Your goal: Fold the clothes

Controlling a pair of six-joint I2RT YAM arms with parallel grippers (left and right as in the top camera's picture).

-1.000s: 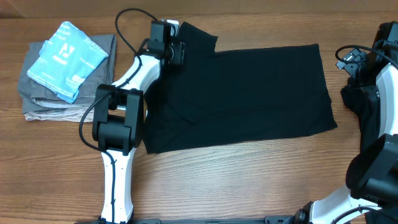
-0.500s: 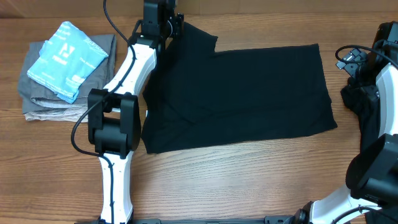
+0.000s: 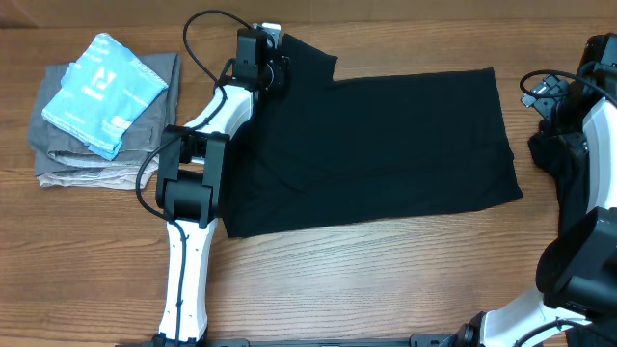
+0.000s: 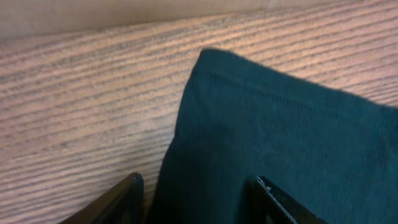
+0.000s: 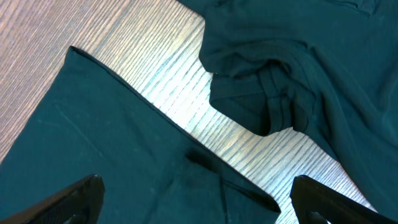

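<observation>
From overhead the left arm (image 3: 207, 125) covers the left edge of the spread black garment (image 3: 386, 145) and its own fingertips; the right arm (image 3: 578, 164) is cut by the right edge; in the wrist views the left gripper (image 4: 197, 186) and right gripper (image 5: 196, 183) show only finger ends, cut off by the bottom edge; the crumpled black garment (image 5: 298, 56) is cropped at top and right; the light-blue garment (image 3: 101, 92) hides much of the grey stack (image 3: 58, 159), its print too small to read.

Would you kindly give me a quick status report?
Left gripper open over sleeve of spread black fabric T-shirt; right gripper open, empty; nothing blocking.
</observation>
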